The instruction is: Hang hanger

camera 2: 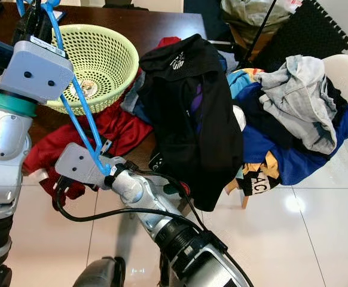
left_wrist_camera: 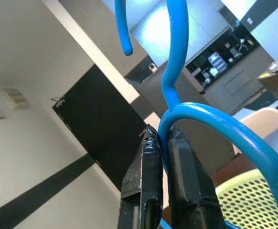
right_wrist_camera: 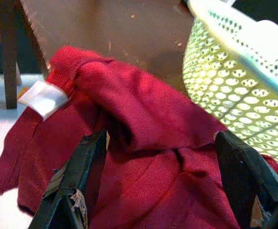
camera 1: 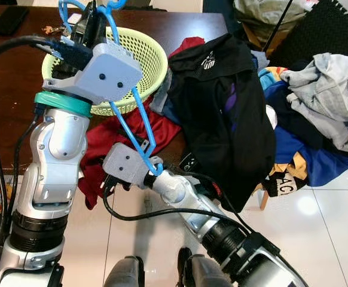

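A: Two arms show in the head views, yes?
B: Yes. The left arm is raised before the green basket (camera 1: 139, 58) on the dark table (camera 1: 12, 72), and the blue hanger (camera 1: 139, 127) slants down from it to the right arm's wrist.

A: And the left wrist view?
B: The left gripper (left_wrist_camera: 164, 138) is clenched on that hanger just under its hook.

A: The right wrist view?
B: The right gripper (right_wrist_camera: 160, 155) is spread wide, grasping nothing, over the red garment (right_wrist_camera: 144, 124) draped off the table edge beside the basket.
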{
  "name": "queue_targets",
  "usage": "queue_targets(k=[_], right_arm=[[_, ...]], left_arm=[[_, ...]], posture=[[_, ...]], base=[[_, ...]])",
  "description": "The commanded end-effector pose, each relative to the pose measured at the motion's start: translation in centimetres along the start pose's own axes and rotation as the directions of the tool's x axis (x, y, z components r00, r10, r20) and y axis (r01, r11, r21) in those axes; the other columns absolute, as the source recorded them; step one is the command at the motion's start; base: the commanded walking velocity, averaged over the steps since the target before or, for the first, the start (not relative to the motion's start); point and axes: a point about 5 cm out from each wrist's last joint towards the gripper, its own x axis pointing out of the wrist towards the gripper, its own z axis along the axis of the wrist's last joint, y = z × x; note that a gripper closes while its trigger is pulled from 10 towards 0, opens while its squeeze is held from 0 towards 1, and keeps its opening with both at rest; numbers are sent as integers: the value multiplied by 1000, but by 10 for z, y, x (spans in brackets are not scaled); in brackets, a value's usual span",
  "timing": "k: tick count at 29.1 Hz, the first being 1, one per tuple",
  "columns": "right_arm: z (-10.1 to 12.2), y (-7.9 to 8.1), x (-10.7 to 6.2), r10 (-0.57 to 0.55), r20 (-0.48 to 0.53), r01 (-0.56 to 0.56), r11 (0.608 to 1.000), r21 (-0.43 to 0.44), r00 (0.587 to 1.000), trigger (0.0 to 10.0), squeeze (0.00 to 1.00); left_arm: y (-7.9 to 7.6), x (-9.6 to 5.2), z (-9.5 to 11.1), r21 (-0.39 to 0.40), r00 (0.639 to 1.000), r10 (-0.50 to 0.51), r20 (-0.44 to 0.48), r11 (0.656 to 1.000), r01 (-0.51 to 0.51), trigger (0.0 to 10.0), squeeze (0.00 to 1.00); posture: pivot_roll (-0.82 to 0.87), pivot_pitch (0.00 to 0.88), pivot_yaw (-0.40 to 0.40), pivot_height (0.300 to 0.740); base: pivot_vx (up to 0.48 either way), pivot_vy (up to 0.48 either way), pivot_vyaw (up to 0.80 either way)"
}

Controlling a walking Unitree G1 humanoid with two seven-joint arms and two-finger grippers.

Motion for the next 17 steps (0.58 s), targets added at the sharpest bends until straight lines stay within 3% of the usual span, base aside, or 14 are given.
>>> queue_targets(k=[1, 10, 11, 12, 14, 15, 17], right_arm=[[27, 21, 17, 54, 84, -56, 998, 28, 995, 10000, 0], [34, 28, 21, 19, 96, -24, 998, 49, 995, 10000, 0], [35, 24, 24, -35, 88, 28, 997, 73, 995, 6706, 0], [36, 20, 26, -77, 79, 70, 993, 93, 994, 2784, 0], [35, 16, 28, -117, 62, 110, 988, 112, 991, 2784, 0], [33, 12, 28, -150, 42, 143, 981, 129, 988, 0, 0], [31, 9, 29, -176, 27, 170, 973, 157, 984, 0, 0]], left_arm=[[2, -3, 0, 21, 1000, -4, -5, 1000, 5, 10000, 0], [5, -7, -1, 34, 1000, 1, -20, 999, 0, 10000, 0], [5, -7, 0, 36, 1000, 2, -21, 999, -1, 10000, 0], [6, -7, 0, 36, 1000, 2, -22, 999, -1, 10000, 0], [6, -7, 0, 37, 1000, 2, -23, 999, -2, 10000, 0], [6, -7, 0, 39, 1000, 2, -23, 999, -2, 10000, 0], [7, -7, -1, 42, 1000, 2, -24, 999, -1, 10000, 0]], posture=[[138, 203, -3, 740], [153, 221, -12, 740], [160, 221, -12, 740], [162, 220, -11, 740], [166, 220, -11, 740], [167, 217, -11, 740], [167, 215, -10, 740]], base=[[0, 0, 0], [0, 0, 0], [0, 0, 0], [0, 0, 0], [0, 0, 0], [0, 0, 0], [0, 0, 0]])
